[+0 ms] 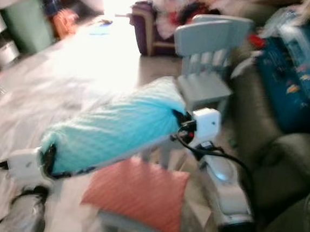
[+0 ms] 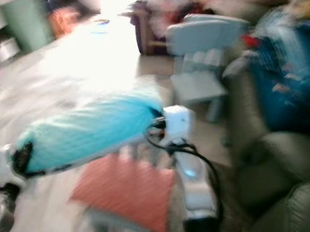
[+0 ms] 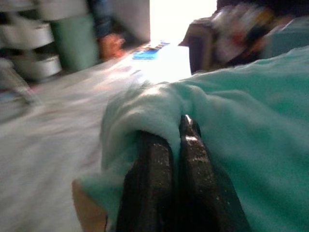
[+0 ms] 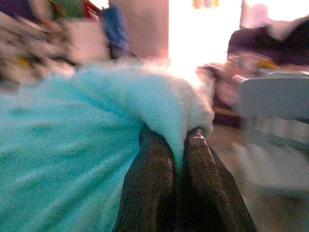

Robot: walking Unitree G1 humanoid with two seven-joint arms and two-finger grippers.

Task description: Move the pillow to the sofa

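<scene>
Pillow [image 1: 113, 129]: turquoise, held up betw both arms, clear of floor, above orange cushion [image 1: 140, 193]; sofa [image 1: 274, 153] to robot's right.
Left gripper [image 3: 166, 145]: jaws pinching fabric at pillow's left end.
Right gripper [image 4: 176, 145]: jaws pinching fold at right end, near blue chair [image 1: 206, 55].
Why: end-to-end grip prob. keeps soft pillow from sagging during carry.
Views: blurred.

No readable text, label, brand, number or sign appears anywhere in these blurred views; patterned fabric on the blue bedding [image 1: 294, 74] heaped over the sofa [image 1: 281, 159] carries small markings, too smeared to make out as lettering.
</scene>
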